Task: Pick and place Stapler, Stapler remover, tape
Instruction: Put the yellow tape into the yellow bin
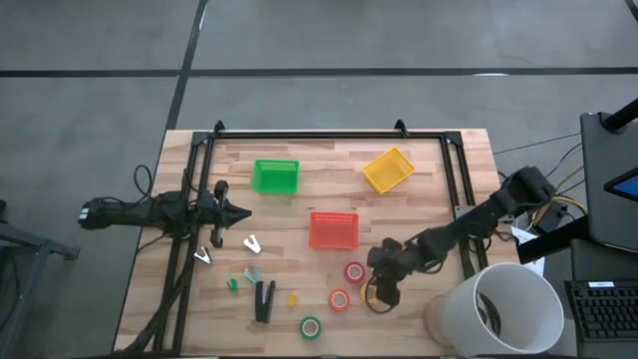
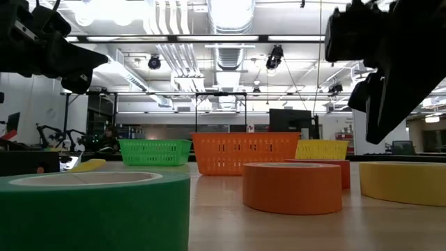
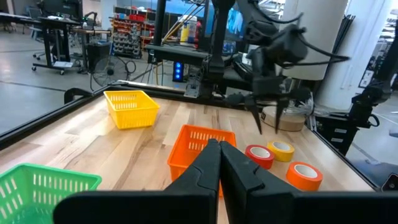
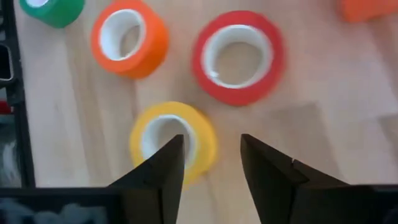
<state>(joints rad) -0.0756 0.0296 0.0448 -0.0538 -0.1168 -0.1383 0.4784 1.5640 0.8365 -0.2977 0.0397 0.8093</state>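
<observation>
Yellow tape roll sits near the table's front-right edge, right gripper spread open above it. We reckon one finger could clip the rim and shove it. Left gripper waits pinched closed by the left edge.

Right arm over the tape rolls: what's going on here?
The right gripper hangs open just above the yellow tape roll, one finger over its hole, nothing gripped yet. The red, orange and green rolls lie loose nearby. The left gripper waits shut at the table's left side, and the stapler lies untouched.
</observation>
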